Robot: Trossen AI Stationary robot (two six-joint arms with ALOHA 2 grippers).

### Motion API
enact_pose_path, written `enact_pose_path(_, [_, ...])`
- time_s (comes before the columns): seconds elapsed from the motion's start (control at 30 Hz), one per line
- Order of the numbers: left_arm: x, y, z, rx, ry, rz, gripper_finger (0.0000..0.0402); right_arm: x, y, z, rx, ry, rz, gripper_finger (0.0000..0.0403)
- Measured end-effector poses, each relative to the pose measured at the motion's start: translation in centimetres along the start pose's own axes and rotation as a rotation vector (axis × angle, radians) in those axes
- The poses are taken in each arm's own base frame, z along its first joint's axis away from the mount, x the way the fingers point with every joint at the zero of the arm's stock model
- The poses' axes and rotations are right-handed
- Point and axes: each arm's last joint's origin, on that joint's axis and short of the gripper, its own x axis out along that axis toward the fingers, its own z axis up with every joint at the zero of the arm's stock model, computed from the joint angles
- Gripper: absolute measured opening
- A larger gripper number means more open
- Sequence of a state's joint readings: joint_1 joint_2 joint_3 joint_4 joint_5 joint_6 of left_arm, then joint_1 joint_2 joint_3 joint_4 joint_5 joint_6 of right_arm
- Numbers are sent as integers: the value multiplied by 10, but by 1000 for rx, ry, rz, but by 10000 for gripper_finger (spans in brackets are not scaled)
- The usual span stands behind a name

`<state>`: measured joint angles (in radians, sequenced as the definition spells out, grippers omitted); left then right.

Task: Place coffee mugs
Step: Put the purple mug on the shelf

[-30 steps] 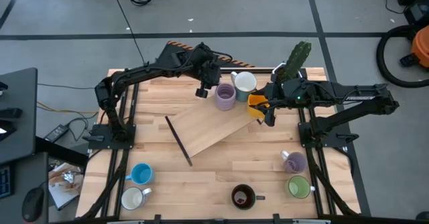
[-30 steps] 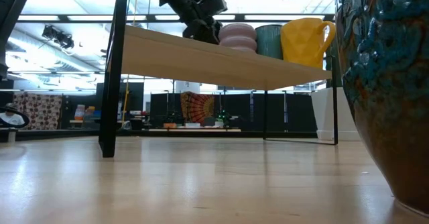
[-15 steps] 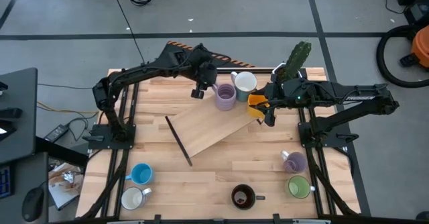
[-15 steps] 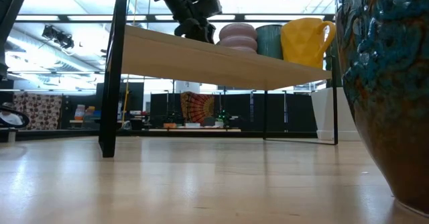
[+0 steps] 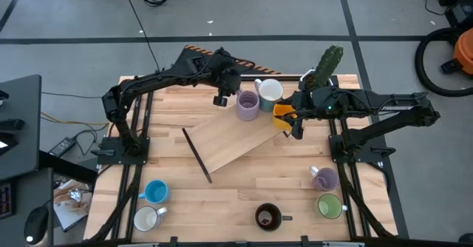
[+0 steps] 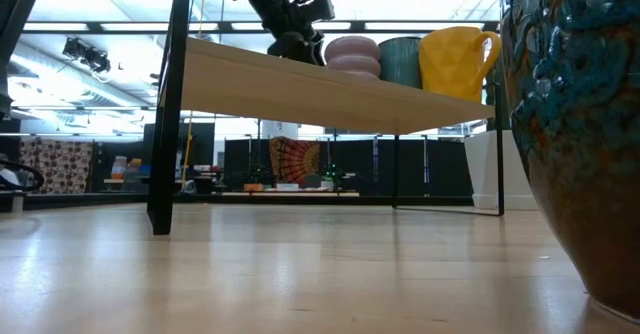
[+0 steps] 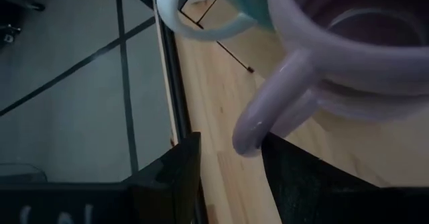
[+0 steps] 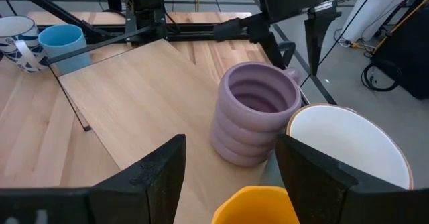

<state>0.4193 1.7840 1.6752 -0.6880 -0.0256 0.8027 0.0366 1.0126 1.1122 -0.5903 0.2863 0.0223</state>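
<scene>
A lavender mug [image 5: 248, 106], a white mug [image 5: 270, 92] and an orange mug [image 5: 283, 117] stand on a raised wooden shelf [image 5: 222, 147] at the table's far side. My left gripper [image 5: 221, 100] is open at the lavender mug's left. In the left wrist view its fingers [image 7: 171, 177] stand on either side of the mug's handle [image 7: 268, 113]; no touch shows. My right gripper [image 5: 295, 127] is open just right of the orange mug, whose rim [image 8: 258, 207] shows between its fingers. Blue [image 5: 155, 192], white [image 5: 146, 218], dark brown [image 5: 267, 217], green [image 5: 329, 205] and lavender [image 5: 324, 178] mugs stand near the table's near edge.
A white pot with a green cactus [image 5: 327, 63] stands at the far right corner, behind my right arm. The shelf rests on thin black legs [image 6: 165, 124]. The dark brown mug [image 6: 580, 144] fills the low view's right side. Bare tabletop lies between the shelf and the near mugs.
My left gripper has shifted a little toward the table's left edge, away from the lavender mug, and come back toward it. The lavender mug has shifted slightly; the other mugs on the shelf have stayed where they were.
</scene>
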Motion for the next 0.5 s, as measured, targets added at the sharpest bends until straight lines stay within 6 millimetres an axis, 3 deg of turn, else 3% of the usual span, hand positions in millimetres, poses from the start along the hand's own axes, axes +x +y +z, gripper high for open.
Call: enact_pose_path(0.5, [-43,4,3,-24,-30,71,165,0,0,0,0,0,0,236])
